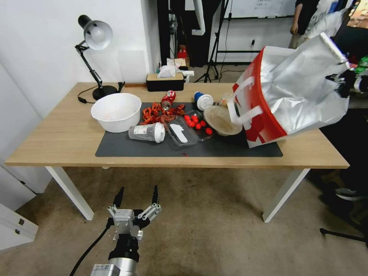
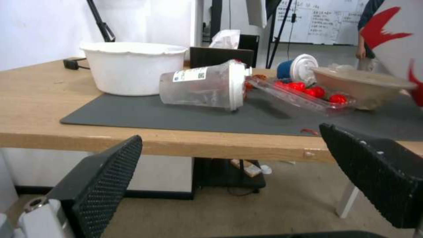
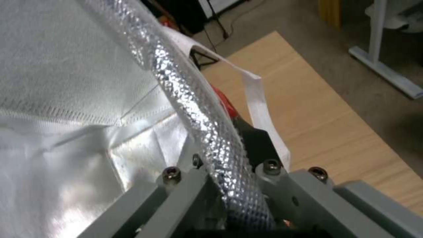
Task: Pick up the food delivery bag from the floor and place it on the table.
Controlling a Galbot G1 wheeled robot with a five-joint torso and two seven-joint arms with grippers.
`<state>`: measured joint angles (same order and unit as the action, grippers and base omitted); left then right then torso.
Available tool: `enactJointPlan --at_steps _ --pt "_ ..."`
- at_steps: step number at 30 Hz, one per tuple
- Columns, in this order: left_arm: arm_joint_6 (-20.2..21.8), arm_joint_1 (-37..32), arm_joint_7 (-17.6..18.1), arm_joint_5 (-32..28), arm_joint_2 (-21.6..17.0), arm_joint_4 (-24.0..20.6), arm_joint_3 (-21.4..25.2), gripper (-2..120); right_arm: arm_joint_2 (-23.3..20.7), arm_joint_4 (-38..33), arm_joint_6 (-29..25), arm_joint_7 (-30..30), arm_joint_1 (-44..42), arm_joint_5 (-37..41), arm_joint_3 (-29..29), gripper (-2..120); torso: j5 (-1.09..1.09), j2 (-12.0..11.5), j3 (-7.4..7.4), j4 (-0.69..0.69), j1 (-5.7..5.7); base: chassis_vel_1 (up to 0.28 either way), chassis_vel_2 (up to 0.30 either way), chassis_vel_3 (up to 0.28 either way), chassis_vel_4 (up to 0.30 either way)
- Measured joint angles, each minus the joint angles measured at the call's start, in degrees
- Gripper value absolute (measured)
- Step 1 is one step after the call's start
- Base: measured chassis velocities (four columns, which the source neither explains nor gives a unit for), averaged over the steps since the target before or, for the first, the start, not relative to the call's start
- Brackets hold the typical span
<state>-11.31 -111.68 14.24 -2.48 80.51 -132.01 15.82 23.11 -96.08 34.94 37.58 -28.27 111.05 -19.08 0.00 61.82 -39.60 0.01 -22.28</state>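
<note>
The food delivery bag (image 1: 295, 92), white with red gussets and silver foil lining, leans tilted with its bottom corner on the right end of the table (image 1: 57, 142), partly over the dark grey mat (image 1: 126, 147). My right gripper (image 1: 347, 82) holds its top rim at the far right. In the right wrist view the fingers (image 3: 255, 145) pinch the foil rim of the bag (image 3: 194, 96), a white strap handle (image 3: 260, 105) hanging beside. My left gripper (image 1: 137, 196) hangs open low over the floor (image 1: 199, 230) in front of the table, nothing between its fingers (image 2: 105, 175).
On the mat lie a white bowl (image 1: 116, 111), a tipped clear cup (image 1: 147, 132), a clear tray with red balls (image 1: 189, 128), a beige lidded bowl (image 1: 222, 119), a can and red scraps. A desk lamp (image 1: 94, 38) and tissue box (image 1: 165, 81) stand behind.
</note>
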Motion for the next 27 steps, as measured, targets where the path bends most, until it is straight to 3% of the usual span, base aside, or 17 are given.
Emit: enactJointPlan --at_steps 10,27 --pt "0.4 0.0 0.3 -0.2 0.2 0.2 0.5 100 3.1 4.1 4.0 2.5 8.6 -1.9 8.3 0 -0.01 0.0 0.00 0.00 0.00 0.000 0.000 0.000 0.000" --pt "0.9 -0.2 0.7 -0.4 0.0 0.1 0.9 100 6.9 12.6 6.8 0.5 21.9 -4.4 22.4 0 -0.01 0.0 0.00 0.00 0.00 0.000 0.000 0.000 0.000"
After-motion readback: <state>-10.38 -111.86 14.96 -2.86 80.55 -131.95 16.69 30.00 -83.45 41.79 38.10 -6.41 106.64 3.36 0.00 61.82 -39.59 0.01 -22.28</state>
